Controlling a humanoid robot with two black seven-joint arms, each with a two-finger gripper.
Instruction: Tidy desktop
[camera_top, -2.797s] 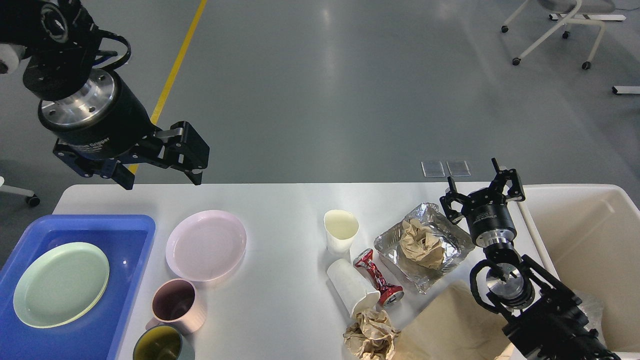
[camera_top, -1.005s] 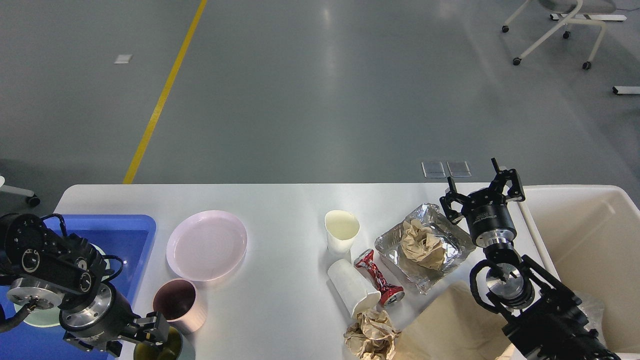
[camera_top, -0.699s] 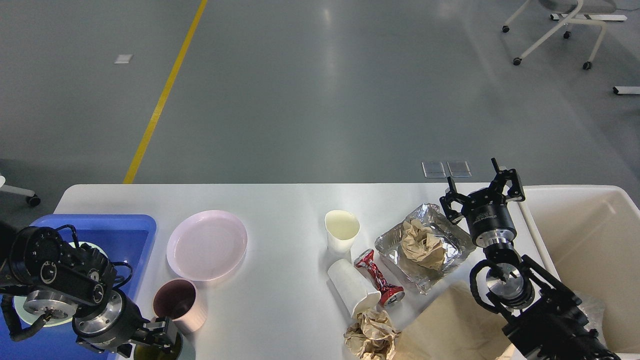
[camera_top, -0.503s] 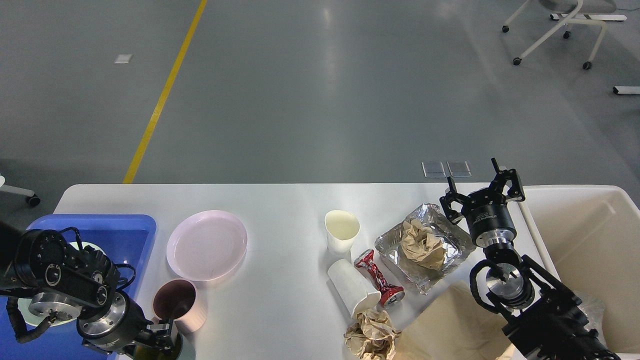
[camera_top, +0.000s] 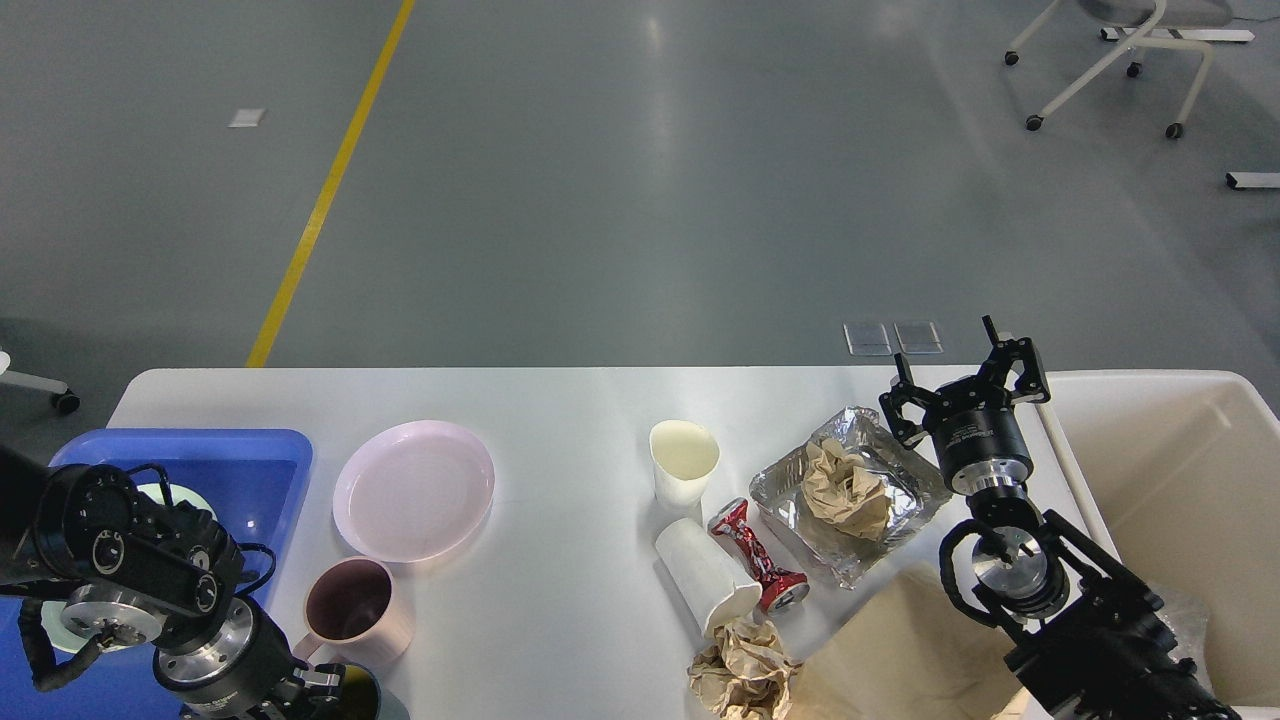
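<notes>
The white desktop fills the lower half of the head view. My left gripper is low at the front left, at the rim of a dark olive mug that is cut off by the frame's bottom edge. Its fingers are too dark and hidden to tell apart. A pink mug stands just behind it. My right gripper is open and empty, above the right corner of a foil tray that holds crumpled brown paper.
A blue tray with a green plate is at the left, beside a pink plate. In the middle are an upright paper cup, a lying paper cup, a crushed red can, crumpled paper and a brown bag. A cream bin stands at the right.
My left arm came down from high above the table's far left to the front left by the mugs. The olive mug has shifted slightly right. My right arm has not moved.
</notes>
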